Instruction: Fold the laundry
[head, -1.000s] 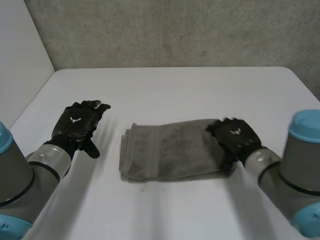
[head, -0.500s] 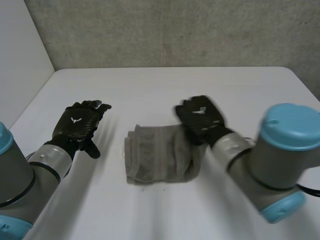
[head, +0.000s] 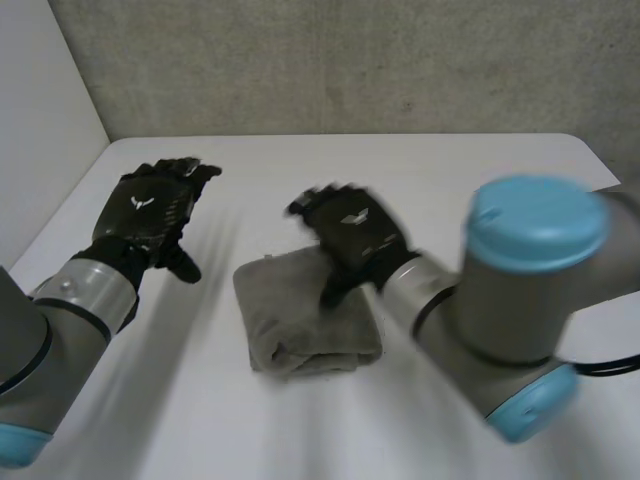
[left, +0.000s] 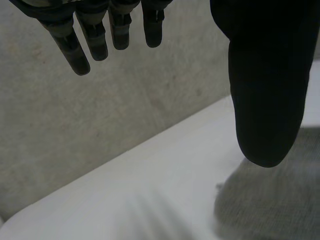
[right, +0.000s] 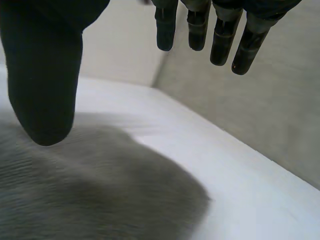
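The grey cloth (head: 300, 320) lies as a small folded bundle mid-table (head: 460, 170). Over its far right corner hovers the right hand (head: 352, 232), fingers straight and empty. The left hand (head: 150, 205), equally slack and empty, hangs well to the cloth's left. With nothing pressing the bundle down, its loose top layer may spring open.

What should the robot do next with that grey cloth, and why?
Probably bring both hands to the cloth's left and right sides to take hold of it or straighten it: it lies doubled over and bulgy, with the right hand open above it.
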